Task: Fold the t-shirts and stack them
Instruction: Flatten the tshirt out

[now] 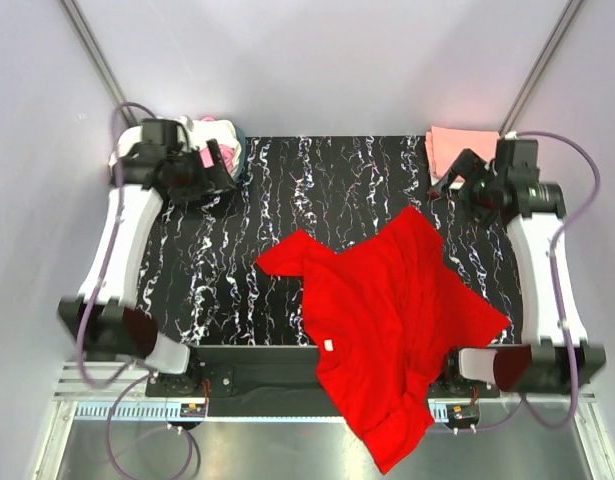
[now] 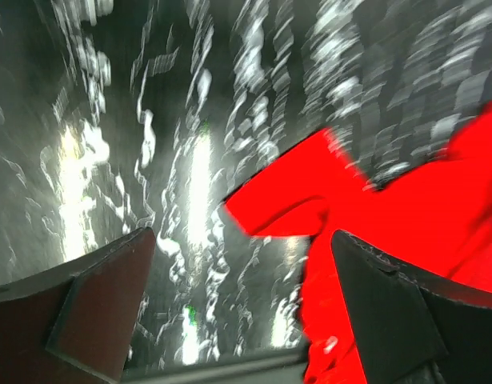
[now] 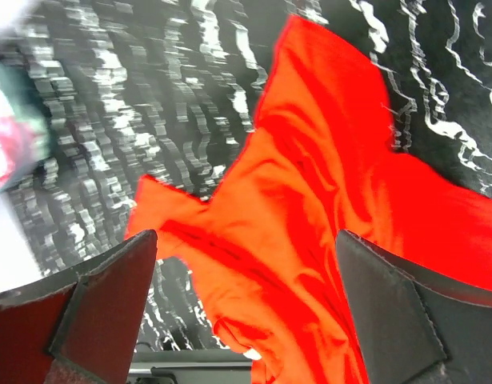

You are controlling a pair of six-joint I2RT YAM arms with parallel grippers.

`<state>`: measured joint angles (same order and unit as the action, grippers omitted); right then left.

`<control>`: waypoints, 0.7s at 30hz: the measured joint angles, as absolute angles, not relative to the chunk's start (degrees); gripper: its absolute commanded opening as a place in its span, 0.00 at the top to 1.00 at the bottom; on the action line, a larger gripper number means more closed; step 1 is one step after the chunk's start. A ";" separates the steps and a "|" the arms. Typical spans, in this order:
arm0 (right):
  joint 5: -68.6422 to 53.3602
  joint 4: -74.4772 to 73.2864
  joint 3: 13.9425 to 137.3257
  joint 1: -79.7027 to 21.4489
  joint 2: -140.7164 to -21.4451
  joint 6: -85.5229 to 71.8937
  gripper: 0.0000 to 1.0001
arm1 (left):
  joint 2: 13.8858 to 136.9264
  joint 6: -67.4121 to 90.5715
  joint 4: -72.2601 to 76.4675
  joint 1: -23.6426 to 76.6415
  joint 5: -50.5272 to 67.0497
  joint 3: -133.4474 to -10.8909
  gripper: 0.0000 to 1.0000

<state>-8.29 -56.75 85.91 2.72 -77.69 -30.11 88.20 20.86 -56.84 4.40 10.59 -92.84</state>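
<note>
A bright red t-shirt [image 1: 387,320] lies crumpled and open on the black marbled table [image 1: 237,270], its lower part hanging over the near edge. It also shows in the left wrist view [image 2: 414,224] and the right wrist view [image 3: 326,200]. A folded salmon-pink shirt [image 1: 455,148] lies at the far right corner. White and pink shirts [image 1: 209,135] are heaped at the far left corner. My left gripper [image 1: 219,168] is open and empty beside that heap. My right gripper [image 1: 455,182] is open and empty, just in front of the salmon-pink shirt, above the table.
The heap at the far left shows blurred at the left edge of the right wrist view [image 3: 10,128]. Grey walls and two slanted metal posts enclose the table. A metal rail [image 1: 287,408] runs along the near edge.
</note>
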 measured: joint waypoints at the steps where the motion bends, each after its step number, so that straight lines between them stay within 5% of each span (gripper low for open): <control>1: -8.73 -56.05 84.51 2.72 -75.07 -30.04 0.00 | 85.14 20.86 -55.88 4.40 10.50 -92.86 0.01; 9: -12.01 -52.16 70.41 2.52 -72.44 -29.58 0.00 | 69.23 21.21 -48.71 9.80 9.02 -84.40 0.02; 21: -12.80 -50.59 71.81 1.50 -89.97 -27.57 0.00 | 82.59 25.56 -41.28 19.97 4.64 -64.79 0.07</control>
